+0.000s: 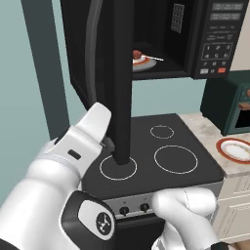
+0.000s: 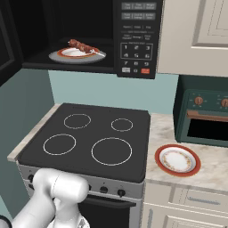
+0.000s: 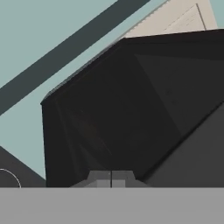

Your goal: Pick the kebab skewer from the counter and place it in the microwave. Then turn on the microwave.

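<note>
Gripper (image 3: 111, 177) sits at the bottom of the hand view, fingers pressed together with nothing between them, right up against the open microwave door (image 1: 105, 73). Next back, mid-frame in the right base view, is the black stovetop (image 2: 95, 138), with the beige counter (image 2: 162, 129) and a red-rimmed plate (image 2: 177, 160) to its right. Upper left, the kebab skewer (image 2: 81, 46) lies on a plate inside the microwave (image 2: 136, 38). It looks light and stiff; I'd pinch the meat mid-stick. Teal wall behind.
</note>
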Motion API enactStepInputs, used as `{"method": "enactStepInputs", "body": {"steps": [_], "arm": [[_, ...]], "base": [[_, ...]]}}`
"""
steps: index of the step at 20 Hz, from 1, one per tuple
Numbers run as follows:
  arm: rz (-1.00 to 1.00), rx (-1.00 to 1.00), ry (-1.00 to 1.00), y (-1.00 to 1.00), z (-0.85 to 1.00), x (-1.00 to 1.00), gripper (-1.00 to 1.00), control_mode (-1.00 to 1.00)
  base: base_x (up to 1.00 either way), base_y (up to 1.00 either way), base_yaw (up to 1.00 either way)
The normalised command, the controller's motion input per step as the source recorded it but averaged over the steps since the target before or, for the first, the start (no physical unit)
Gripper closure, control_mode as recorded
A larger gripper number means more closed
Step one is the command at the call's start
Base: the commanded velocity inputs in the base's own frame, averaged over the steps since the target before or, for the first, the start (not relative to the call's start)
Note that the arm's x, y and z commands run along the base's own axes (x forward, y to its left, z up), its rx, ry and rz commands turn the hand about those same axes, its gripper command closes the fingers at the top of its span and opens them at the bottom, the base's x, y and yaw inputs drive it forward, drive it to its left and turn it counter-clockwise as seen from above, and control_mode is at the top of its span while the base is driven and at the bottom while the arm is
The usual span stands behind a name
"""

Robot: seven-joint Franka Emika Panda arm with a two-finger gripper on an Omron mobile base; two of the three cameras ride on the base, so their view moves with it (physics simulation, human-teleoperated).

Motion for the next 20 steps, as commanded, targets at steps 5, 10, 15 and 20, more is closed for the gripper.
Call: {"method": "enactStepInputs", "body": {"steps": [5,10,15,20], "arm": [[-0.04,-0.01,0.0,-0.18,0.02,0.0,1.0,-1.0],[-0.04,0.0,0.0,-0.17,0.04,0.0,1.0,-1.0],[-0.04,0.0,0.0,-0.22,0.04,0.0,1.0,-1.0],[-0.05,0.0,0.0,-0.3,0.07,0.0,1.0,-1.0]], "base": [[0.0,0.0,0.0],[0.0,0.0,0.0],[0.0,0.0,0.0],[0.0,0.0,0.0]]}}
